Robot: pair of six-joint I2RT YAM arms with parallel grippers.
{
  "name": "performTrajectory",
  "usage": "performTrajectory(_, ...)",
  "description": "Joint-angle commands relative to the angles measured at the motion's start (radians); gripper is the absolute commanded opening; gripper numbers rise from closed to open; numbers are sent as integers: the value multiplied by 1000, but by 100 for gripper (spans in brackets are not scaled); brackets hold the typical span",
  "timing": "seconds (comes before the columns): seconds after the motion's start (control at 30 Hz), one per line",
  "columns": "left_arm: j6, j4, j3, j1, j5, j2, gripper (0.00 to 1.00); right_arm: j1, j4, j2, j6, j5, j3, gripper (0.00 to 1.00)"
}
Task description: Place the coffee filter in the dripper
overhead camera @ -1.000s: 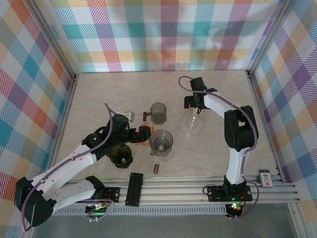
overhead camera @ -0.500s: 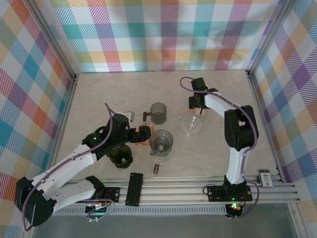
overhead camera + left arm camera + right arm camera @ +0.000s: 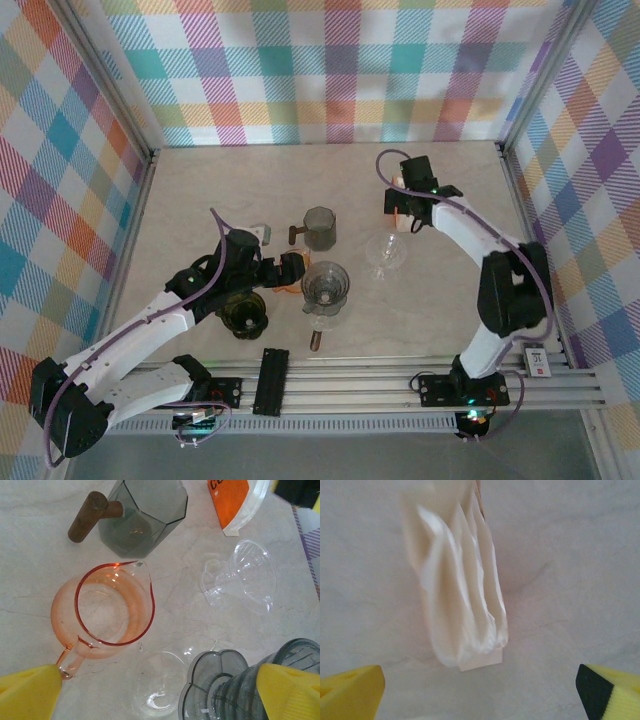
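Right gripper: jaws wide, nothing held, one yellow fingertip at each bottom corner of the wrist view. Coffee filters, a white pleated stack, stand on edge on the table just ahead of the gap, touching neither tip. From above, that pincer sits far right over the filters. The clear dripper is just nearside of it and empty. Left gripper: also wide and empty, hovering mid-table. The grey dripper is right beside its right finger, also without a filter. A small clear glass piece is in the gap, and the orange pitcher has its handle next to the left finger. Past the pitcher is a grey glass server with a wooden handle. From the left wrist the clear dripper looks tipped on its side, apart from the pitcher, and the filters' orange-printed end is near it at the top edge.
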Motion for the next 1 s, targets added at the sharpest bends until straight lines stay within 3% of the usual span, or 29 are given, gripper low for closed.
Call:
performTrajectory(0.0,-9,39,-19,9,8,-19,100,7,52,-34,68,-71,5,94)
performTrajectory(0.13,-8,42,-24,9,7,-16,100,7,-64,58,128,-72,127,75)
performTrajectory(0.23,-8,37,-24,9,8,-16,100,7,-56,91,185,-66,145,56)
performTrajectory(0.3,-9,36,-26,9,7,-19,100,7,-44,114,204,-67,154,51)
performTrajectory(0.63,-11,41,-30,12,7,-16,100,-4,-89,222,206,-19,236,36)
performTrajectory(0.97,-12,44,-31,12,8,-6,100,-10,-86,275,211,-30,268,31)
